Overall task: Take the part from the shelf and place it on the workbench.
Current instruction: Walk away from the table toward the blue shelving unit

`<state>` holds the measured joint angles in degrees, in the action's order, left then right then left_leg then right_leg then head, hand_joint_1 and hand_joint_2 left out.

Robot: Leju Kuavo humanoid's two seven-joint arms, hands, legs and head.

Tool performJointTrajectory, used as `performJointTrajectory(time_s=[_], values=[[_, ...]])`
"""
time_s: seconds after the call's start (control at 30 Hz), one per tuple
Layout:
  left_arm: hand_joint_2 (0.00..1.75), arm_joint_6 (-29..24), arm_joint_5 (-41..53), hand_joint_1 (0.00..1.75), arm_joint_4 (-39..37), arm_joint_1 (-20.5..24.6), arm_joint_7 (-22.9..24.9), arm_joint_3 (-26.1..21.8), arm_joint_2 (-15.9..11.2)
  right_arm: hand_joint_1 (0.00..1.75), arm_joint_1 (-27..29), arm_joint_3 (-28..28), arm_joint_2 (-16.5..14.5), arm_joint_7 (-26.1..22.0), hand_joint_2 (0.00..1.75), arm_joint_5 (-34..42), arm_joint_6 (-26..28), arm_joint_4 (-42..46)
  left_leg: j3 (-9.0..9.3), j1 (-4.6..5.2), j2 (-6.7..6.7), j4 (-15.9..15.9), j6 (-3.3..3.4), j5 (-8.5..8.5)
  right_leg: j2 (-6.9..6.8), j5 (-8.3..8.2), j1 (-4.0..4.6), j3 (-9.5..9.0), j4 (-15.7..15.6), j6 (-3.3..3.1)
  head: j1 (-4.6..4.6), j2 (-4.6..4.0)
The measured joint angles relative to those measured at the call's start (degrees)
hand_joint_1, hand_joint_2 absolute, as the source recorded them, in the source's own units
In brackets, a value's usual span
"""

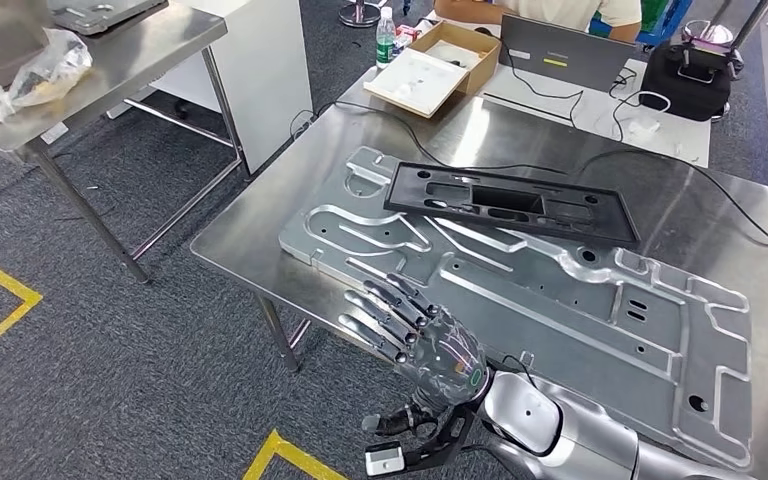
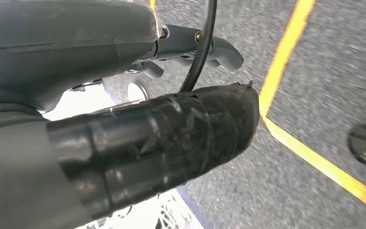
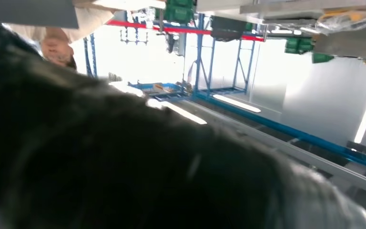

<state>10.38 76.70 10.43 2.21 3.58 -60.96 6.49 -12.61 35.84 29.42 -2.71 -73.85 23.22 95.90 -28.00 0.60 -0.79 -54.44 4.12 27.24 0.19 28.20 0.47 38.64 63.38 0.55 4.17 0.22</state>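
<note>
Right hand spread over the workbench edge, part lying flat on top

Right hand [image 1: 422, 335] reaches over the near edge of the steel workbench [image 1: 260, 215], fingers [image 1: 380, 310] apart and stretched out, gripping nothing. Its fingertips lie at the near rim of the large silver stamped plate [image 1: 560, 300] that covers much of the bench. Resting on that plate's far side is the black part [image 1: 510, 202], flat, well apart from the hand. Left hand [image 2: 124, 138]: whether it grips anything cannot be told.

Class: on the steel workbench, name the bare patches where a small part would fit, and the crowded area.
Bare steel lies left of the black tray, toward the cardboard box, and right of it under the cables. The metal plate crowds the near half.
</note>
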Motion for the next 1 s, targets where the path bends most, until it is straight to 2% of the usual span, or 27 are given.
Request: performJointTrajectory(time_s=[0.03,0.07,0.1,0.13,0.17,0.2,0.27,0.3,0.33,0.37,0.4,0.43,0.47,0.5,0.57,0.6,0.63,0.67,0.7,0.73,0.77,0.8,0.83,0.9,0.93,0.97,1.0], values=[[0.0,-0.02,0.0,0.0,0.0,-0.02,0.01,0.0,0.0,0.0,0.06,0.04,0.0,0.03,0.0,0.03,0.06,0.01,-0.77,-0.05,-0.06,0.02,0.05,-0.66,-0.02,2.93,-0.3,0.74,3.35,0.34,0.01,-0.01],[0.0,-0.04,-0.01,0.0,0.0,-0.05,0.02,-0.01,0.0,0.0,0.18,0.13,-0.01,0.06,0.0,0.09,0.14,0.01,-1.6,-0.07,-0.11,-0.1,-0.06,-1.25,-0.05,4.81,-0.65,1.26,6.62,0.71,0.01,0.0],[0.0,-0.07,-0.01,0.0,0.0,-0.07,0.02,-0.02,0.01,0.0,0.32,0.29,-0.01,0.09,0.0,0.14,0.25,0.02,-2.52,-0.13,-0.14,-0.32,-0.22,-1.83,-0.08,5.32,-0.99,1.24,8.99,1.05,0.0,0.0],[0.0,-0.08,0.0,0.0,0.0,-0.08,0.02,-0.03,0.03,0.0,0.47,0.51,-0.01,0.1,0.0,0.19,0.37,0.05,-3.57,-0.23,-0.17,-0.66,-0.43,-2.35,-0.11,4.55,-1.28,0.45,9.8,1.37,0.01,0.01],[0.0,-0.09,0.01,0.0,0.0,-0.1,0.02,-0.04,0.05,0.0,0.59,0.74,-0.02,0.11,0.0,0.24,0.47,0.13,-4.62,-0.39,-0.18,-1.14,-0.68,-2.78,-0.14,3.0,-1.53,-1.25,8.71,1.66,0.0,0.02],[0.0,-0.12,0.02,0.0,0.0,-0.1,0.02,-0.04,0.09,0.0,0.65,0.95,-0.03,0.13,0.0,0.29,0.55,0.26,-5.62,-0.54,-0.18,-1.75,-0.98,-3.13,-0.19,1.53,-1.75,-3.91,5.74,1.9,0.01,0.02],[0.0,-0.19,0.04,0.0,0.0,-0.11,0.02,-0.04,0.14,0.0,0.68,1.21,-0.06,0.25,0.0,0.5,0.63,0.6,-7.13,-0.67,-0.14,-2.99,-1.62,-3.6,-0.21,1.48,-1.77,-9.43,-1.89,1.86,-0.01,0.02],[0.0,-0.22,0.06,0.0,0.0,-0.1,0.02,-0.04,0.16,0.0,0.68,1.31,-0.07,0.33,0.0,0.62,0.66,0.73,-7.5,-0.66,-0.12,-3.41,-2.0,-3.85,-0.18,2.14,-1.63,-11.01,-4.52,1.58,0.01,0.02],[0.0,-0.26,0.08,0.0,0.0,-0.1,0.02,-0.04,0.18,0.0,0.68,1.42,-0.08,0.41,0.0,0.73,0.69,0.81,-7.7,-0.68,-0.1,-3.59,-2.41,-4.14,-0.12,2.79,-1.39,-11.56,-5.77,1.14,-0.01,0.02],[0.0,-0.28,0.09,0.0,0.0,-0.1,0.0,-0.05,0.19,0.0,0.7,1.54,-0.09,0.49,0.0,0.81,0.72,0.86,-7.76,-0.69,-0.06,-3.58,-2.87,-4.45,-0.09,2.69,-1.22,-11.41,-6.0,0.56,-0.01,0.01],[0.0,-0.3,0.1,0.0,0.0,-0.1,-0.2,-0.05,0.18,0.0,0.69,1.67,-0.09,0.54,0.44,0.86,0.73,0.88,-7.91,-0.77,0.02,-3.71,-3.31,-4.5,-0.24,2.38,-1.28,-11.07,-6.13,-0.03,0.0,0.01],[0.0,-0.32,0.11,0.0,0.0,-0.12,-0.59,-0.06,0.17,0.0,0.69,1.81,-0.09,0.52,0.87,0.9,0.75,0.94,-8.3,-0.86,0.15,-4.24,-3.67,-3.84,-0.42,1.98,-1.31,-10.74,-6.28,-0.7,-0.02,0.01],[0.0,-0.32,0.12,0.0,0.0,-0.14,-1.12,-0.07,0.16,0.0,0.7,1.99,-0.09,0.46,1.31,0.91,0.77,1.05,-8.96,-0.92,0.29,-5.64,-3.96,-2.19,-0.66,1.49,-1.4,-10.32,-6.48,-1.37,-0.02,0.01],[0.0,-0.31,0.13,0.0,0.0,-0.16,-1.63,-0.07,0.15,0.0,0.71,2.22,-0.09,0.32,1.75,0.91,0.79,1.17,-9.86,-1.05,0.41,-8.07,-4.19,0.28,-0.93,0.99,-1.44,-9.81,-6.61,-1.89,-0.04,0.02],[0.0,-0.23,0.11,0.0,0.0,-0.18,-2.14,-0.07,0.17,0.0,0.73,2.99,-0.09,-0.1,1.75,0.82,0.78,1.32,-11.93,-1.2,0.49,-15.0,-4.61,5.09,-1.45,0.08,-1.25,-8.68,-6.56,-2.32,-0.04,0.02],[0.0,-0.2,0.1,0.0,0.0,-0.21,-2.18,-0.09,0.18,0.0,0.75,3.52,-0.09,-0.37,1.75,0.75,0.76,1.33,-12.52,-1.26,0.49,-17.97,-4.77,5.9,-1.79,-0.3,-1.17,-8.12,-6.47,-2.3,-0.03,0.02],[0.0,-0.17,0.08,0.0,0.0,-0.22,-2.21,-0.13,0.19,0.0,0.77,4.15,-0.09,-0.64,1.75,0.63,0.74,1.33,-12.41,-1.3,0.46,-19.54,-4.87,5.45,-2.21,-0.62,-1.1,-7.58,-6.34,-2.24,-0.03,0.02],[0.0,-0.17,0.06,0.0,0.0,-0.23,-2.22,-0.2,0.2,0.0,0.78,4.87,-0.09,-0.89,1.75,0.42,0.72,1.37,-11.27,-1.32,0.37,-18.98,-4.87,4.1,-2.68,-0.87,-1.08,-7.09,-6.18,-2.13,-0.04,0.02],[0.0,-0.17,0.05,0.0,0.0,-0.23,-2.22,-0.3,0.2,0.0,0.77,5.64,-0.08,-1.1,1.75,0.14,0.71,1.45,-8.95,-1.32,-0.01,-16.15,-4.79,2.57,-3.15,-1.05,-1.07,-6.79,-6.01,-1.99,-0.04,0.02],[0.0,-0.17,0.05,0.0,0.0,-0.21,-2.21,-0.4,0.2,0.0,0.74,6.43,-0.08,-1.25,1.75,-0.15,0.69,1.57,-5.93,-1.27,-0.91,-11.91,-4.65,1.7,-3.65,-1.16,-1.01,-6.6,-5.8,-1.83,-0.04,0.02],[0.0,-0.17,0.05,0.0,0.0,-0.17,-2.2,-0.5,0.2,0.0,0.68,7.22,-0.07,-1.34,1.75,-0.4,0.66,1.73,-3.14,-1.07,-1.81,-7.7,-4.38,1.42,-4.15,-1.26,-0.93,-6.48,-5.58,-1.61,-0.03,0.02],[0.0,-0.17,0.05,0.0,0.0,-0.13,-2.19,-0.58,0.2,0.0,0.56,7.96,-0.07,-1.37,1.75,-0.54,0.59,1.86,-1.24,-0.87,-2.5,-4.57,-4.06,1.55,-4.68,-1.36,-0.82,-6.47,-5.41,-1.34,-0.02,0.02],[0.0,-0.16,0.06,0.0,0.0,-0.11,-2.19,-0.68,0.2,0.0,0.37,8.61,-0.08,-1.38,1.75,-0.58,0.5,1.94,-0.47,-0.67,-2.77,-2.9,-3.76,1.88,-5.23,-1.48,-0.73,-6.44,-5.3,-1.05,-0.02,0.02],[0.0,-0.12,0.07,0.0,0.0,-0.11,-2.2,-0.86,0.2,0.0,-0.25,9.66,-0.08,-1.37,1.75,-0.57,0.25,1.98,-0.76,-0.66,-1.81,-2.27,-2.96,1.64,-6.09,-1.63,-0.73,-6.46,-5.26,-0.34,-0.01,0.01],[0.0,-0.09,0.08,0.0,0.0,-0.1,-2.2,-0.93,0.26,0.0,-0.59,10.04,-0.09,-1.36,1.75,-0.54,0.12,1.99,-0.87,-0.76,-1.31,-2.03,-2.47,1.34,-5.57,-1.19,-0.82,-6.33,-4.86,0.02,-0.01,0.01],[0.0,-0.07,0.09,0.0,0.0,-0.08,-2.21,-0.97,0.32,0.0,-0.86,10.37,-0.08,-1.34,1.75,-0.46,-0.04,2.02,-0.98,-0.89,-0.86,-1.8,-1.92,0.96,-4.49,-0.11,-0.91,-5.84,-3.64,0.32,0.01,0.01],[0.0,-0.06,0.09,0.0,0.0,-0.05,-2.21,-0.99,0.37,0.0,-1.02,10.63,-0.07,-1.32,1.75,-0.38,-0.19,2.03,-1.13,-0.97,-0.42,-1.61,-1.42,0.57,-3.04,1.67,-1.02,-4.83,-1.21,0.55,0.01,0.01]])
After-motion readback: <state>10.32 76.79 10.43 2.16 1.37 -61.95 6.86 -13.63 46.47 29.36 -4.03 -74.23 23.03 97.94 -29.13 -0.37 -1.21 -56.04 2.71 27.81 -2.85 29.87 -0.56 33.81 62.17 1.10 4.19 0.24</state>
